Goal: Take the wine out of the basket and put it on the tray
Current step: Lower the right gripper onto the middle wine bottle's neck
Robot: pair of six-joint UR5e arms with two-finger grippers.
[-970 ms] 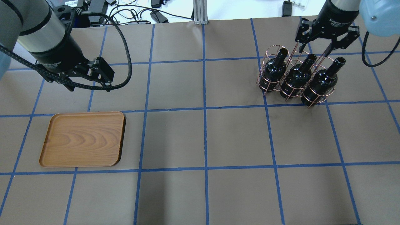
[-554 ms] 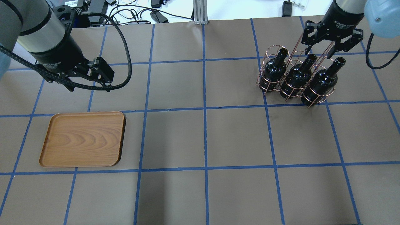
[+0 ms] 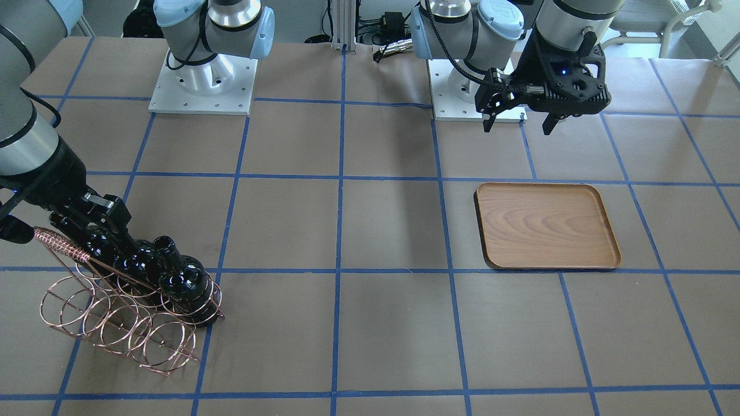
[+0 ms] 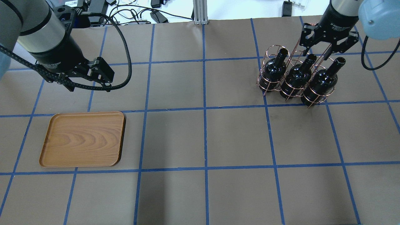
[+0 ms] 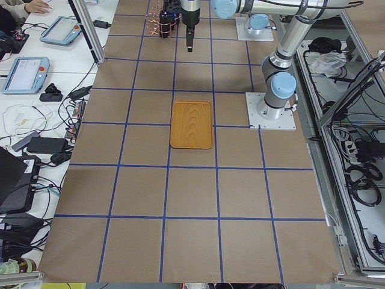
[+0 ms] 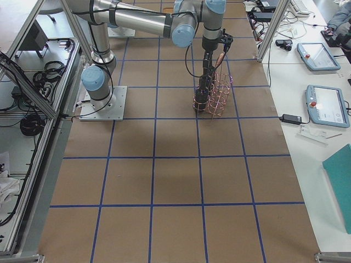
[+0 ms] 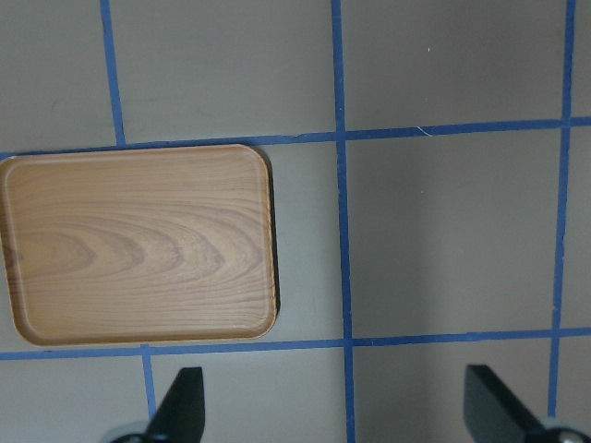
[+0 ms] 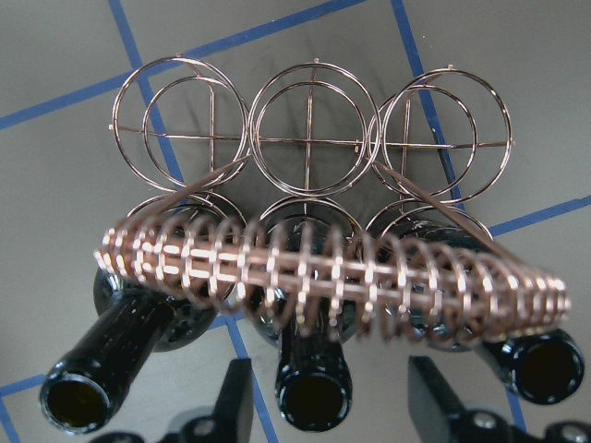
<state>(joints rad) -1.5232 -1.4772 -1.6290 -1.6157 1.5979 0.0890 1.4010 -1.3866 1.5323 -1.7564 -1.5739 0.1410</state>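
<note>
— Where was the wine (image 4: 298, 76)?
— Middle of three; it stood upright in the basket (image 8: 309, 140); the tray (image 4: 82, 139) lay bare, well apart.
— Grippers?
— Right gripper (image 8: 331, 399) was wide, flanking its neck; left gripper (image 7: 334, 413) was wide, empty. Advised: close below the lip; lift straight, clear of the handle (image 8: 332, 277).
</note>
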